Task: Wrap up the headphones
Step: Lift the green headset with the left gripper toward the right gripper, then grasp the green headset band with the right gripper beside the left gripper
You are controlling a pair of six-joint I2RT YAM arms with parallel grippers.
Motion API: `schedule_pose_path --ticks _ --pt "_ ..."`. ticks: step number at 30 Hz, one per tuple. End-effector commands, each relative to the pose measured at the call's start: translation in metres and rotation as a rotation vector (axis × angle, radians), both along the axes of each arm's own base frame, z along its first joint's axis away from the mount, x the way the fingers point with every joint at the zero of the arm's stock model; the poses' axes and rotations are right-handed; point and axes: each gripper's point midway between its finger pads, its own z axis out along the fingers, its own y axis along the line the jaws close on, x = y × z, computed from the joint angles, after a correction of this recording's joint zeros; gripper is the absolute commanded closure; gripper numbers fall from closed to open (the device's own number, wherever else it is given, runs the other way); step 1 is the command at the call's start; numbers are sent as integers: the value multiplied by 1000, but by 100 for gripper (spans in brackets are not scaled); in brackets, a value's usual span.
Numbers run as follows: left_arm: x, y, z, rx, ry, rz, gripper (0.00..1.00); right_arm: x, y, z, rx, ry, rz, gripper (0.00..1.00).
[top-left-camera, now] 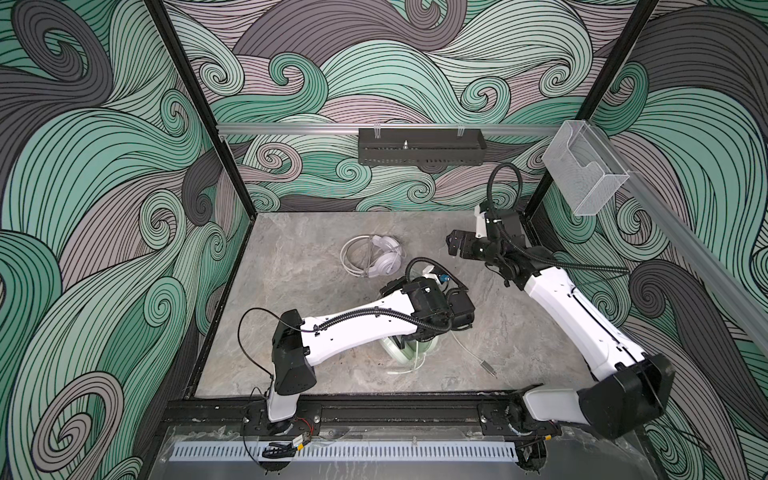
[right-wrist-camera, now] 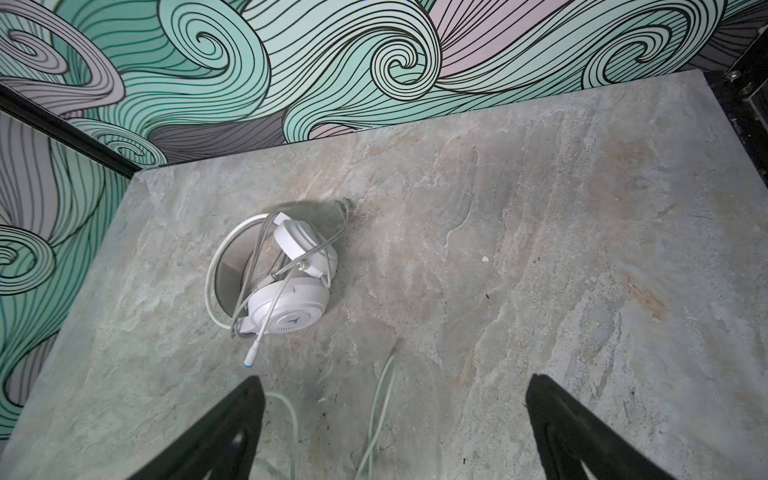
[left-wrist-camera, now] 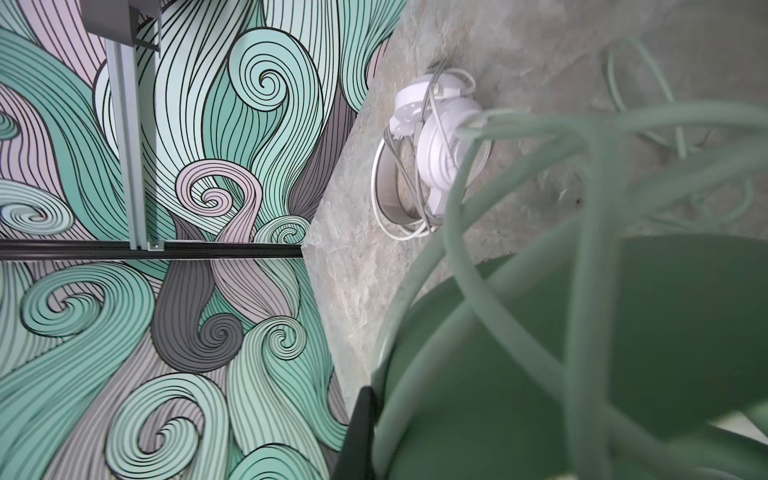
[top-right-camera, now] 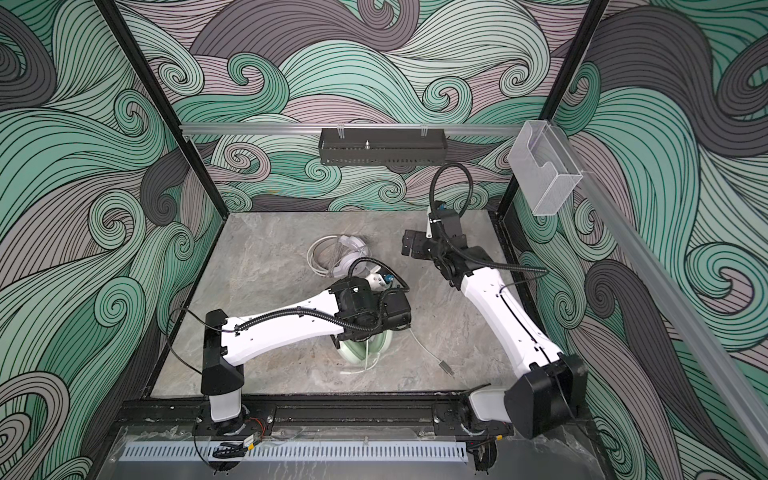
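Mint-green headset (top-left-camera: 419,348) is held up above the grey stone table (top-left-camera: 282,270), loose cable (left-wrist-camera: 594,249) looping over it and the plug (top-left-camera: 488,368) resting just to its right. Left gripper (top-left-camera: 401,344) is closed on this headset; whether it pinches cable I cannot tell. White headset (top-left-camera: 380,259), cable wound round it, lies beyond the mint one. Right gripper (top-left-camera: 454,245) hangs farther back and right, jaws wide, holding nothing. Well beyond, a black tray (top-left-camera: 419,160) on the back rail holds a small metal stud (top-left-camera: 402,144); a clear box (top-left-camera: 582,178) hangs beyond and far right.
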Motion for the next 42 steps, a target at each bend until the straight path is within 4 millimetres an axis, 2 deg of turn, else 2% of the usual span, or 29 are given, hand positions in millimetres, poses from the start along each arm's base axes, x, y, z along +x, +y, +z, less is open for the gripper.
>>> schedule_pose_path --ticks 1,5,9,11,13,19,24,27,35,39,42 --pt "8 12 27 -37 5 -23 100 -16 2 14 70 -27 20 1" --pt "3 -15 31 -191 60 -193 100 -39 22 27 99 -41 115 0" --pt "3 -25 39 -297 31 -327 100 -56 41 28 169 -10 220 0" --pt "5 -21 41 -325 13 -344 100 -62 42 24 207 18 255 0" --pt "10 -15 39 -333 31 -329 100 -71 46 30 217 8 301 0" --pt "25 -10 44 -360 14 -322 100 -102 77 52 370 -24 516 0" --pt "34 -5 44 -411 26 -305 100 -125 83 52 376 -22 612 0" --pt "38 -5 45 -430 22 -306 100 -122 86 41 383 8 611 0" --pt "44 -18 48 -448 24 -321 100 -98 100 39 360 14 627 2" --pt "43 -21 49 -467 30 -327 100 -93 105 43 363 7 639 8" --pt "42 -21 47 -475 38 -320 100 -94 107 45 354 -1 652 17"
